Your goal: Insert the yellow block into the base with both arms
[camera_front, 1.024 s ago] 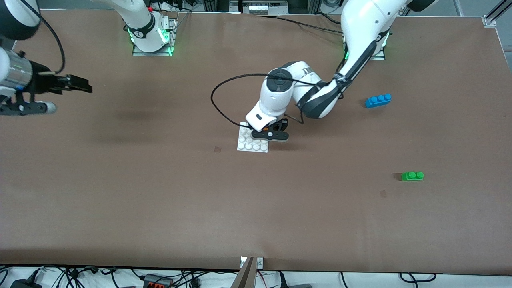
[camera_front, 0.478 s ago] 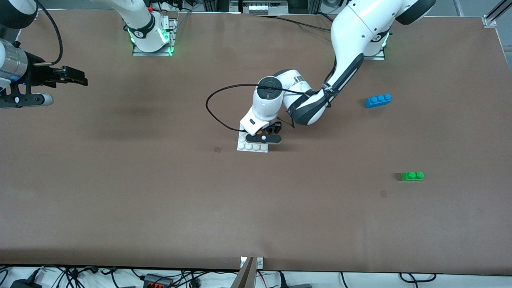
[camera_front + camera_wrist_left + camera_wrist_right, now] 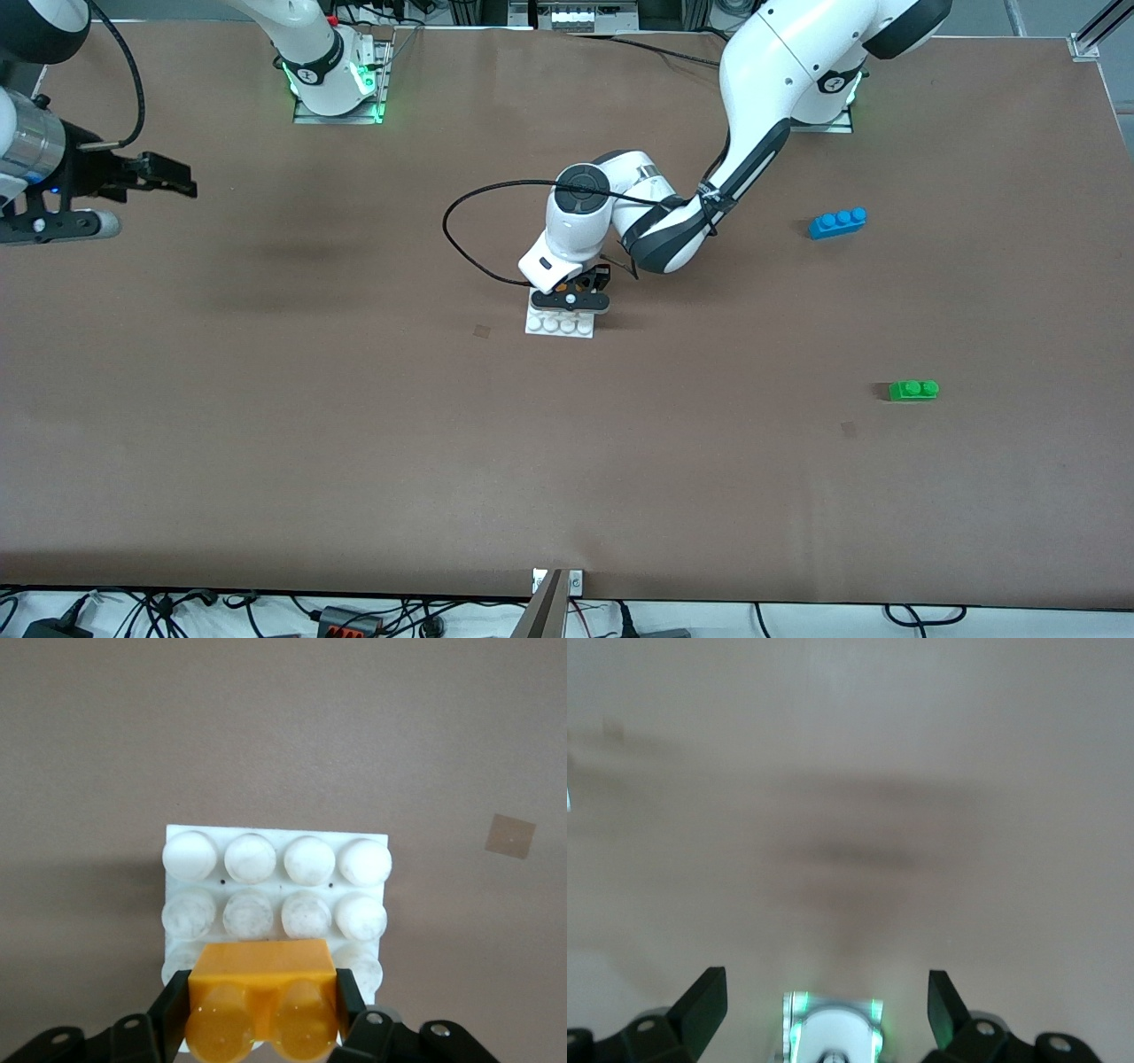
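Gripping the small yellow-orange plastic two-stud block (image 3: 262, 1003) in my left pincer (image 3: 264, 1028), I hover over the flat white studded plastic base (image 3: 276, 890) mid-bench (image 3: 354, 443); pressing in remains, while my right pincer (image 3: 828, 1005) waits open near the bench's edge at the right arm's end.

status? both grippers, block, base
Left gripper shut on yellow block, over base. Right gripper open, waiting at right arm's end. Nothing obstructing.

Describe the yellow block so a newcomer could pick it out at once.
Find the white studded base near the middle of the brown table. The left gripper hangs over it, shut on the yellow block. It is a short yellow-orange brick with two studs, unlike the green brick and the longer blue brick lying toward the left arm's end.
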Tool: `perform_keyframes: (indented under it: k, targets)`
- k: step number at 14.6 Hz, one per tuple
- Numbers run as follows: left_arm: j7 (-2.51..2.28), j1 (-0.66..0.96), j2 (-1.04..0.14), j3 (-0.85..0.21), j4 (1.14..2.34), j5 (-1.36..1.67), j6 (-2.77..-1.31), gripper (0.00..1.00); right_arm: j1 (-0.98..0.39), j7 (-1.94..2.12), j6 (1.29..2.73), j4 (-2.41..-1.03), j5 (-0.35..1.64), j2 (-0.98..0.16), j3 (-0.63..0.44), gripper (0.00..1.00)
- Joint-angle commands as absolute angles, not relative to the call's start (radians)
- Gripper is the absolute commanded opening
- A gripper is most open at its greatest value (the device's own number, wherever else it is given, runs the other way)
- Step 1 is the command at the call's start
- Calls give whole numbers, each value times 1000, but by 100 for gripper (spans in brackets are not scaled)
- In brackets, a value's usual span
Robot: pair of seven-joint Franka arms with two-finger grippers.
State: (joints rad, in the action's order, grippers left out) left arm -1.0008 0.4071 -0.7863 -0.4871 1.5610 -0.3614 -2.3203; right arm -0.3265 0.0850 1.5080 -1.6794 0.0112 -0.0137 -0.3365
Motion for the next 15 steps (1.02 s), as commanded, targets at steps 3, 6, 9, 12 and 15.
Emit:
perform_keyframes:
  k: [3, 6, 9, 12, 15]
  targets:
    - [-1034, 430, -813, -485, 1532, -446, -2310, 55, -191, 95, 1611, -1637, 9, -17, -275, 100]
    - [-1049, 430, -827, -483, 1532, -453, -2312, 55, 142, 78, 1568, -1638, 25, 12, 103, 100]
    - [-1052, 431, -836, -483, 1532, -474, -2312, 55, 213, 75, 1575, -1675, 17, 60, 172, 100]
    - [-1072, 431, -848, -483, 1532, -482, -2312, 56, 105, 75, 1575, -1684, 9, 64, 39, 100]
    - [-1084, 426, -833, -489, 1523, -468, -2296, 100, 32, 75, 1575, -1686, 6, 64, -41, 100]
